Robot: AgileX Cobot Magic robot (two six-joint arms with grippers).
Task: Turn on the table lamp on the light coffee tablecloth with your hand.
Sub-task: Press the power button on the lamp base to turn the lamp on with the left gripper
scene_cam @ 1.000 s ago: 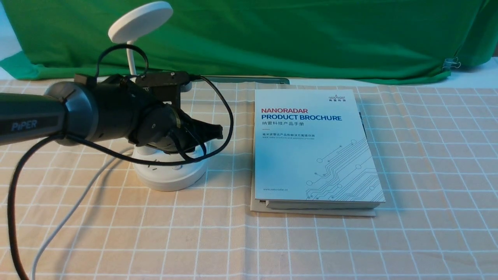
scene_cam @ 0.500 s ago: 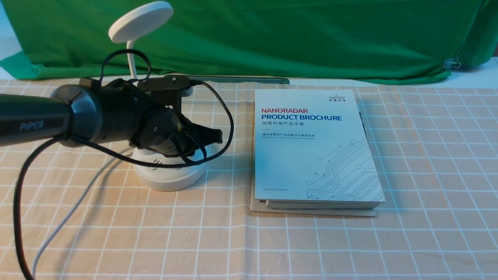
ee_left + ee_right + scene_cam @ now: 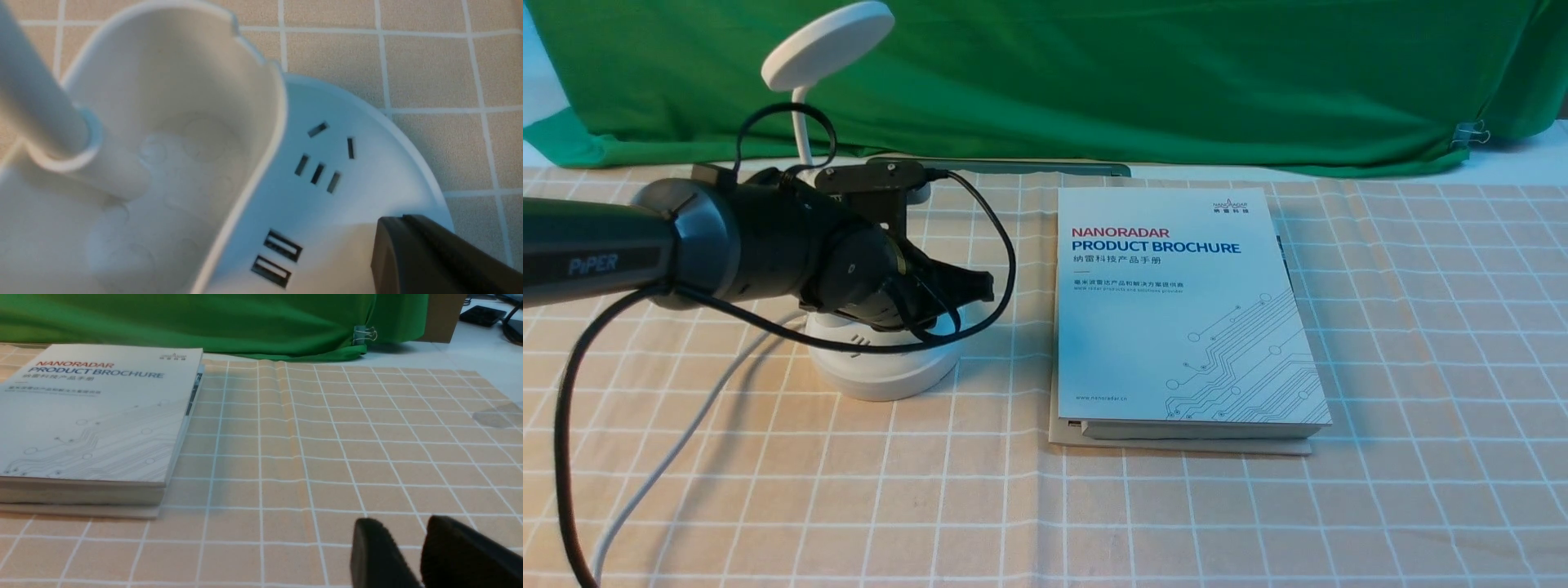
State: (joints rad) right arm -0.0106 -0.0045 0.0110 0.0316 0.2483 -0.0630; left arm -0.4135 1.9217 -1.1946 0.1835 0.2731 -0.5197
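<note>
White plastic lamp [image 3: 882, 382] under a closed-up left gripper [image 3: 392, 245].

At the left of the tan cloth [image 3: 849, 506] stood the lamp, its thin neck [image 3: 801, 131] rising behind the arm; the gripper's fingers were together, low over the socketed base, touch too hard to confirm. The lamp looked light and smooth, likely to slide or tip under a sideways push; the neck seemed bendable and best left alone. No grasp looked needed, just a straight press on the base's switch, with the broad base the steadiest place to hold. To its right lay the books [image 3: 1192, 327], well apart.
</note>
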